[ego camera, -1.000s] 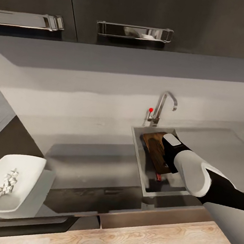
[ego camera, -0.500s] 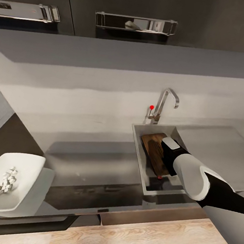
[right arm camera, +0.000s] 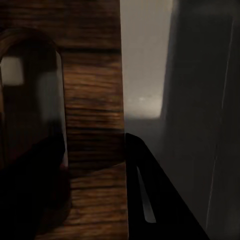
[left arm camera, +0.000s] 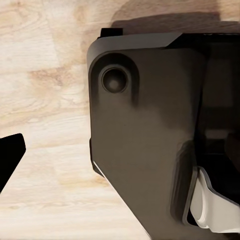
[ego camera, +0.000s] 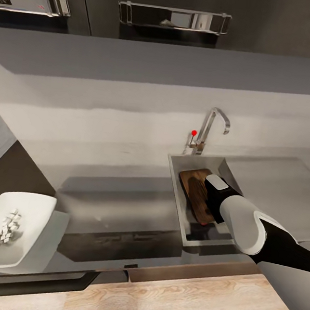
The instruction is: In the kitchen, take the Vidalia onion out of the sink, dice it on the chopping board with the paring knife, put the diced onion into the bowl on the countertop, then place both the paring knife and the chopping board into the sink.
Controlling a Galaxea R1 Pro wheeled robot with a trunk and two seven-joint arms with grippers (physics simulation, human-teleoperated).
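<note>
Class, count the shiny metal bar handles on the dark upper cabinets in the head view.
2: one chrome bar handle above the tap, another chrome bar handle at far left, cut off by the frame edge. More may lie outside the view.

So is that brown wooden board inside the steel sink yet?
In. The brown wooden board leans tilted within the steel sink walls, right gripper at it.

A kitchen; right of centre sits a rectangular brushed-steel sink under a chrome tap; smooth grey countertop; dark cabinets across the top.
</note>
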